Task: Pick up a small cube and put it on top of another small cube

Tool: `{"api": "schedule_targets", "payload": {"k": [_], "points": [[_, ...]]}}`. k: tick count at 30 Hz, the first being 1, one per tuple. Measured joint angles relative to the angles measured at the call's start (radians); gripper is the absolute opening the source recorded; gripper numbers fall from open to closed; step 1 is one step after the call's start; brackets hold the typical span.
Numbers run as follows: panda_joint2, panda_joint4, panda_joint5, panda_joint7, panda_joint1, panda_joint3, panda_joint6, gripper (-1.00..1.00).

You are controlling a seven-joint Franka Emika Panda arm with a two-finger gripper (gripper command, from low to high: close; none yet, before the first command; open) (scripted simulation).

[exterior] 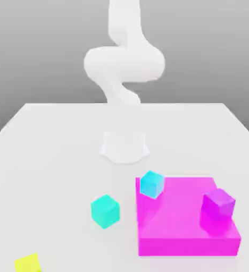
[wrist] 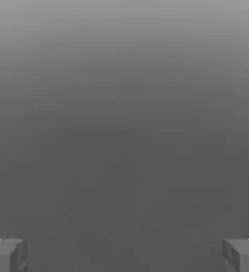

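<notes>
Fingertips (wrist: 7, 255) of the gripper (wrist: 124, 256): two grey pads, set at opposite sides of the hand view, wide apart, nothing between them. State: released, empty.

Arm (exterior: 124, 64): white, folded well above its base (exterior: 124, 146) near the middle of the table (exterior: 52, 149); no cube touches it.

Teal cube (exterior: 105, 211): loose on the table, standing alone, near the platform's side toward the exterior view's left. Likely best pick: open room on all sides for the fingers.

Light-blue cube (exterior: 151, 184): sits at the far corner of the magenta platform (exterior: 185, 223), close to two edges.

Purple cube (exterior: 217, 207): on the platform toward the exterior view's right, near that edge.

Yellow cube (exterior: 28, 263): at the near rim of the table, partly cut off.

Handling note, as judgement: descend straight onto the chosen cube, fingers square to its faces. Either platform cube as base sits near a drop, so placement must be centred and release gentle.
</notes>
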Motion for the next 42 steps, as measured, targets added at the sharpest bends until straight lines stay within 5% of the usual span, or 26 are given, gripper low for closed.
{"api": "schedule_targets", "payload": {"k": [17, 20, 25, 26, 33, 42], "points": [[0.603, -0.510, -0.048, -0.694, 0.107, -0.247, 0.459, 0.00], [0.751, -0.535, 0.049, -0.830, 0.116, -0.237, 0.571, 0.00], [0.937, -0.508, 0.227, -0.968, -0.033, -0.046, 0.720, 0.00], [0.962, -0.505, 0.237, -0.975, -0.058, -0.018, 0.742, -1.00], [0.963, -0.505, 0.234, -0.973, -0.064, -0.013, 0.740, -1.00], [0.705, -0.526, -0.012, -0.760, -0.032, -0.124, 0.506, -1.00]]}}
